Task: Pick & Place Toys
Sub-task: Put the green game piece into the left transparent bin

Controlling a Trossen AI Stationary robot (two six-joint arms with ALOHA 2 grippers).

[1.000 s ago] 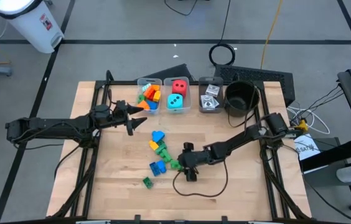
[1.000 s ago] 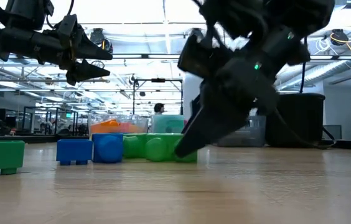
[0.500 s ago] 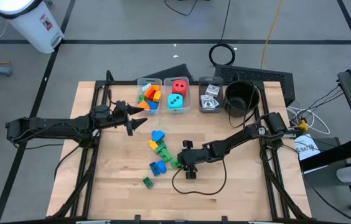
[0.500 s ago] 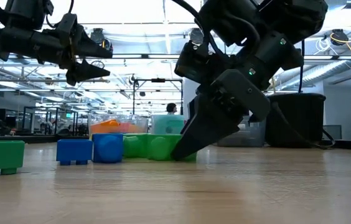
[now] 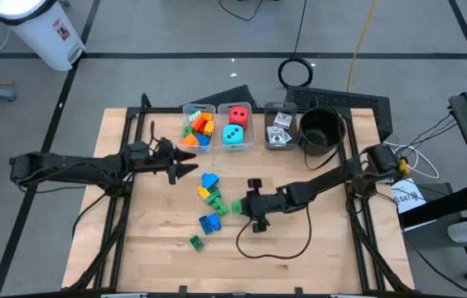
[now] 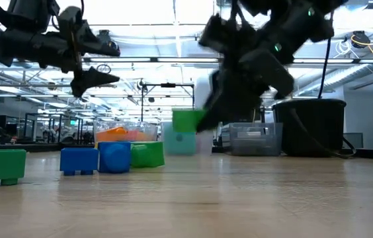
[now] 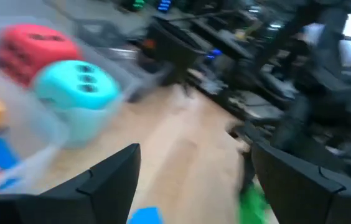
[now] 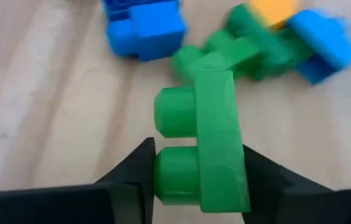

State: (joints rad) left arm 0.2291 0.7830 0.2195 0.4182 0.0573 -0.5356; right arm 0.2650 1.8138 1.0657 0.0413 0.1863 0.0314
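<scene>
The right end effector [image 5: 242,205] grips a green brick [image 8: 210,149] clear of the surface [image 5: 316,240]; the left end effector [image 5: 185,164], seemingly spread, hovers near the bins [image 5: 232,142].

A green two-stud brick [image 8: 210,140] hangs gripped above the table (other bricks [image 5: 209,199] apparently lie loose below).

Two dice [image 5: 235,126] — two clear bins [image 5: 256,141], one dark grey bin, one pot [image 5: 320,129]

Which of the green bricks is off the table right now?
The green brick clamped in the right gripper, lifted clear; the other green bricks lie on the table.
</scene>
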